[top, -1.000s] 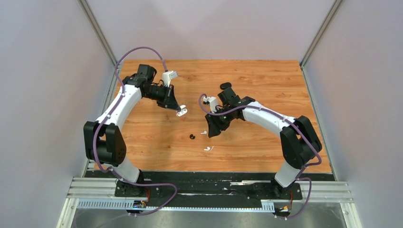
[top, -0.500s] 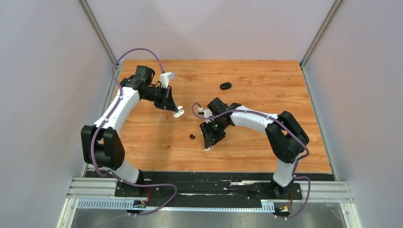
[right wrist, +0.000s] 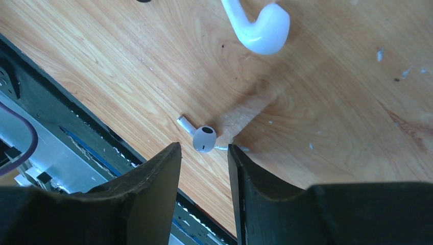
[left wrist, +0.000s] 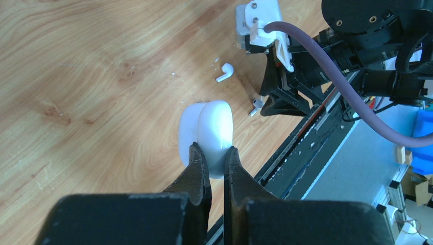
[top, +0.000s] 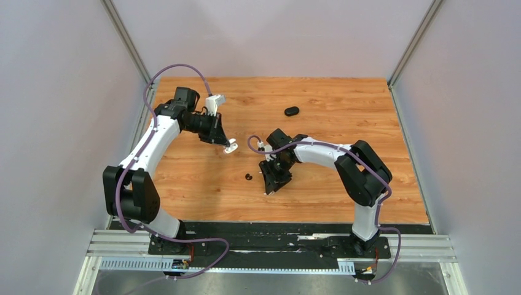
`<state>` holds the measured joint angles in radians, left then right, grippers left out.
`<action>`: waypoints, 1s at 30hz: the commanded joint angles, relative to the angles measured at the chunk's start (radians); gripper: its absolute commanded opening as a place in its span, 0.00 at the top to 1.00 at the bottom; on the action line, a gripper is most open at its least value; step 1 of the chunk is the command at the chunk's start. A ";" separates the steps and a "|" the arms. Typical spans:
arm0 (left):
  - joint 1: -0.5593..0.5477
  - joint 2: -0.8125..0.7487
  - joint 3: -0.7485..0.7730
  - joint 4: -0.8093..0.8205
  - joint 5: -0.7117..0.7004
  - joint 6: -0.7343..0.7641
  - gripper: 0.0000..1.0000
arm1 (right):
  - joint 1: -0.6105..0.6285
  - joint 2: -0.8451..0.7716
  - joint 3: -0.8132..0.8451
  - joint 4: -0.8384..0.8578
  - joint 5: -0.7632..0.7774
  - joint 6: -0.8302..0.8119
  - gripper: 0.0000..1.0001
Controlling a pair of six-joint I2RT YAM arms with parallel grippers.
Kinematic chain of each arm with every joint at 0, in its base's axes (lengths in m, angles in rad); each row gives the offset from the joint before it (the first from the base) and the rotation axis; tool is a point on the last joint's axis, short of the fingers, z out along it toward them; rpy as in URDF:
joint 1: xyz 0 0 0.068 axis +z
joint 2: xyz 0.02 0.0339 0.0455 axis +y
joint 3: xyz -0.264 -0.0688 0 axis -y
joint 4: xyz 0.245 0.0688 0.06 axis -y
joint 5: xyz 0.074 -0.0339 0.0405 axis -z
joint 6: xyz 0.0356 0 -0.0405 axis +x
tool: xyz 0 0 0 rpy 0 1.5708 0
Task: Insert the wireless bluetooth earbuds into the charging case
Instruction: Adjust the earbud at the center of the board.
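Right gripper (right wrist: 204, 149) stands with its jaws spread and nothing between them, poised low over the table (top: 344, 98) near its near edge. One white earbud (right wrist: 204, 139) lies on the wood just beyond the fingertips and in line with the gap, so the coming move appears to be a short descent and a close. Its long axis runs obliquely: the stem points up and toward the left finger in the right wrist view, while the rounded head sits almost midway between the tips. The jaws would therefore close across the head rather than along the stem. A thin pale streak beside the head may be a reflection; it cannot be told for certain.

A second white earbud (right wrist: 260, 23) lies farther out on the same side, well clear of the fingers. A black earbud (top: 248, 177) rests just to the left of the right gripper in the overhead view.

Left gripper (left wrist: 214, 153) is pressed onto the white charging case (left wrist: 207, 132), held off the table and well apart from the targeted earbud. The right arm is plainly the nearer.

The right wrist view gives the stem's direction and its alignment with the gap, which the overhead view hides beneath the gripper. The left wrist view shows the grip on the case.
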<state>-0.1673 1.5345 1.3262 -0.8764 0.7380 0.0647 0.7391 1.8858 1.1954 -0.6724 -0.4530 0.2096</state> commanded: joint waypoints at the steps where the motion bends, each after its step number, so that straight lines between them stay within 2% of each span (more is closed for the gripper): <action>1: 0.006 -0.039 0.007 0.028 0.008 -0.011 1.00 | 0.009 0.024 0.033 0.029 0.024 0.004 0.57; 4: 0.006 -0.039 0.012 0.018 0.005 -0.003 1.00 | -0.009 -0.023 0.052 0.021 -0.048 -0.121 0.47; 7: 0.006 -0.042 0.013 0.014 0.002 0.010 1.00 | -0.028 -0.052 0.115 -0.061 -0.161 -0.352 0.42; 9: 0.006 -0.038 0.014 0.012 0.003 0.013 1.00 | -0.026 -0.054 0.169 -0.202 -0.263 -0.589 0.42; 11: 0.006 -0.033 0.020 0.010 0.003 0.017 1.00 | -0.028 -0.098 0.146 -0.223 -0.334 -0.842 0.42; 13: 0.006 -0.033 0.028 0.007 0.001 0.021 1.00 | -0.029 -0.176 0.073 -0.214 -0.386 -1.176 0.42; 14: 0.006 -0.034 0.030 0.004 0.000 0.024 1.00 | -0.029 -0.209 0.023 -0.207 -0.398 -1.424 0.41; 15: 0.006 -0.035 0.031 0.001 -0.002 0.030 1.00 | -0.029 -0.241 -0.027 -0.186 -0.393 -1.582 0.42; 16: 0.006 -0.036 0.032 -0.004 -0.003 0.033 1.00 | -0.029 -0.263 -0.075 -0.141 -0.379 -1.724 0.42; 18: 0.006 -0.039 0.031 -0.010 -0.009 0.039 1.00 | -0.029 -0.277 -0.131 -0.056 -0.362 -1.885 0.44; 24: 0.006 -0.063 0.013 -0.020 -0.017 0.049 1.00 | -0.019 -0.171 -0.057 -0.100 -0.388 -2.156 0.51; 30: 0.008 -0.090 -0.008 -0.014 -0.026 0.049 1.00 | -0.012 -0.107 0.000 -0.220 -0.353 -2.314 0.55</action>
<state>-0.1673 1.5028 1.3262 -0.8974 0.7124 0.0925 0.7177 1.7599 1.1328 -0.8043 -0.7853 -1.8824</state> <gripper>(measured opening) 0.057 0.464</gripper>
